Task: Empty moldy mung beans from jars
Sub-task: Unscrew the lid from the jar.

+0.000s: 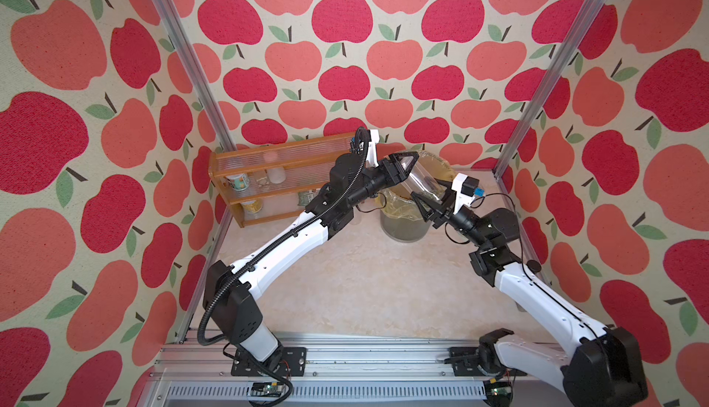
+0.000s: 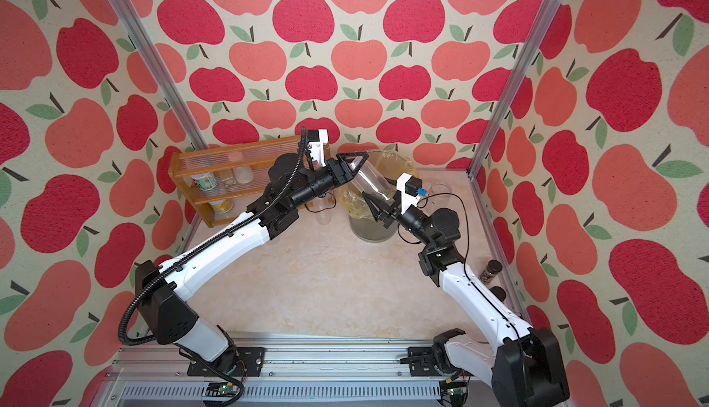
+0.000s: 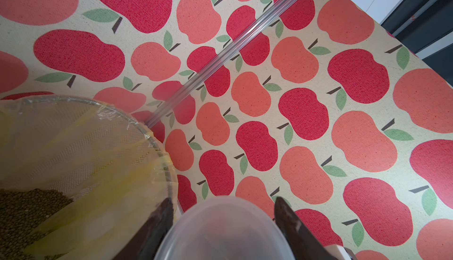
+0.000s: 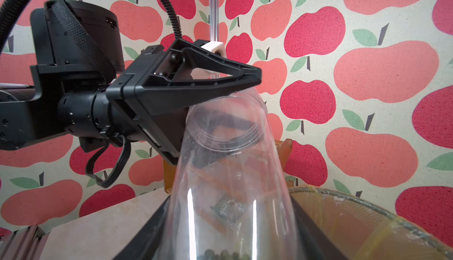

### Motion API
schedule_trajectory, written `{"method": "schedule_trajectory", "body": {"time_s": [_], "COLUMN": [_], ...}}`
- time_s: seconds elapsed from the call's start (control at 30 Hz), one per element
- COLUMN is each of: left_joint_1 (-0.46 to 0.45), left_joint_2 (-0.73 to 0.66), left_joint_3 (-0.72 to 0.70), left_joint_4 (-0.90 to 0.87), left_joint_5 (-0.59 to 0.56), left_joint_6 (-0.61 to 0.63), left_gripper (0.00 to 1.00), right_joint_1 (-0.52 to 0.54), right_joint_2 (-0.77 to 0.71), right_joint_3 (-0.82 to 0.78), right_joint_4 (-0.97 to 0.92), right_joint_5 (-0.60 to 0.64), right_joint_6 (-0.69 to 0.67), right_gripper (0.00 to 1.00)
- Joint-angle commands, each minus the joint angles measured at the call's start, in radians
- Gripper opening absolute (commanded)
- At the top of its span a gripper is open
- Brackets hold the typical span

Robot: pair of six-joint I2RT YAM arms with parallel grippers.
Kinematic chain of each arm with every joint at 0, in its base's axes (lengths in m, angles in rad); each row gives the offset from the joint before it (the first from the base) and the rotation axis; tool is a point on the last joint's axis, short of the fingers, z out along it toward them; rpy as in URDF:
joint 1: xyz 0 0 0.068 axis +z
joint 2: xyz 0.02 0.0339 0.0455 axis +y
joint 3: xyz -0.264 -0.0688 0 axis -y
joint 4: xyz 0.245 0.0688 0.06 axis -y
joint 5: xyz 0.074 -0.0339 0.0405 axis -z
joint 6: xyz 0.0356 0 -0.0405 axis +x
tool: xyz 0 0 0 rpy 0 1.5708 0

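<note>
Clear jar [image 1: 424, 178] is tilted over the grey bin [image 1: 406, 230] and gripped at both ends. The right gripper [image 1: 429, 196] is clamped on the base end. The left gripper [image 1: 411, 166] has its fingers [image 3: 161, 222] pressed either side of the threaded mouth end. I see a few mung beans [image 4: 220, 255] at the jar's base, and a heap of them in the bin's yellow bag [image 3: 98, 197].
</note>
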Motion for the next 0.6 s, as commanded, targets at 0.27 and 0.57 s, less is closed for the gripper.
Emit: {"method": "schedule_trajectory", "body": {"time_s": [0.27, 0.57], "left_joint_1": [-0.085, -0.088], "left_joint_2": [0.081, 0.000], "left_joint_3": [0.133, 0.010], "left_joint_4": [-0.221, 0.008], "left_joint_5": [-0.104, -0.083], "left_joint_6": [0.028, 0.070], "left_gripper": [0.71, 0.88], "right_joint_1": [0.029, 0.015], "right_joint_2": [-0.104, -0.154], "right_joint_3": [-0.021, -0.045], "right_joint_4": [-0.064, -0.086], "right_joint_5": [0.033, 0.063], "right_joint_6": [-0.200, -0.144], "right_gripper": [0.49, 0.48]}}
